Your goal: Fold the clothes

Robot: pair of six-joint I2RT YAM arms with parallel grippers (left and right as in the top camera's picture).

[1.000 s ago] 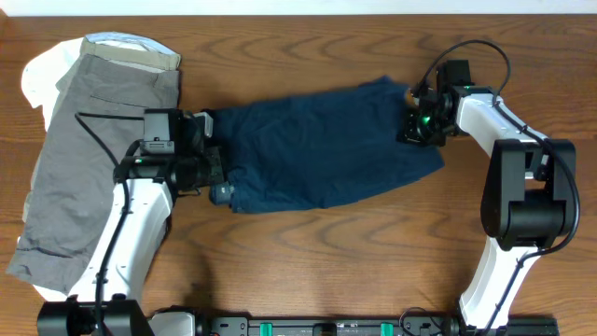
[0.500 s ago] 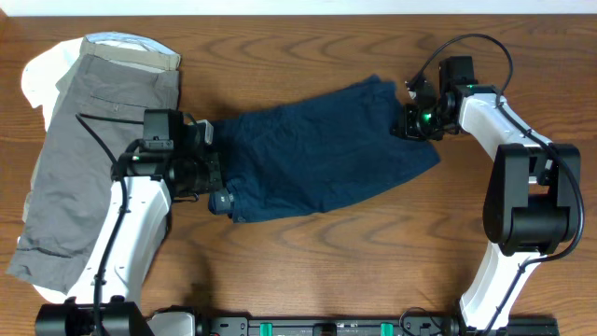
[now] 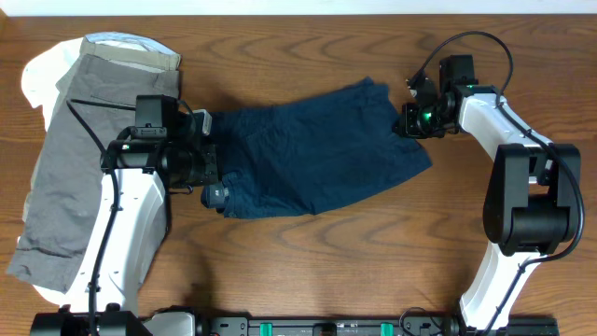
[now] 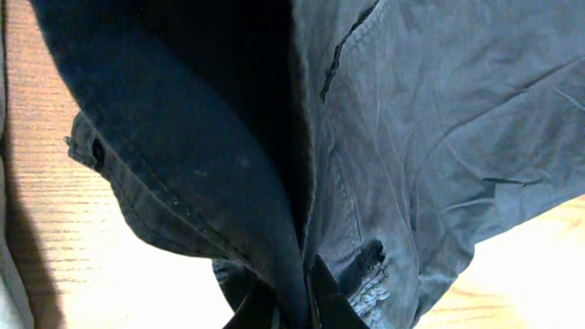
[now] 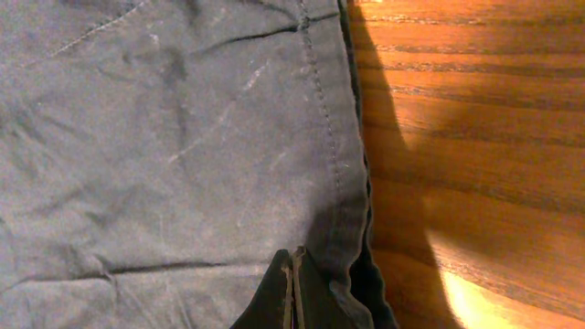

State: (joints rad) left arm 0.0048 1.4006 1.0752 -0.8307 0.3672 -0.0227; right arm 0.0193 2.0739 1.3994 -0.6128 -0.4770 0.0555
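Overhead, the dark navy-blue wrinkly fabric shorts point(image 3: 317, 154) lie stretched across the brown wooden table point(image 3: 308, 261) between both arms. Left wrist: the left gripper point(image 4: 291, 306) pinches a bunched fold of them. Right wrist: the right gripper point(image 5: 292, 291), pressed together, is empty by their stitched hem.

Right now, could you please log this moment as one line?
left hand: shut on navy shorts; right hand: shut, empty, at their other end; grey shorts: aside; fold: not made
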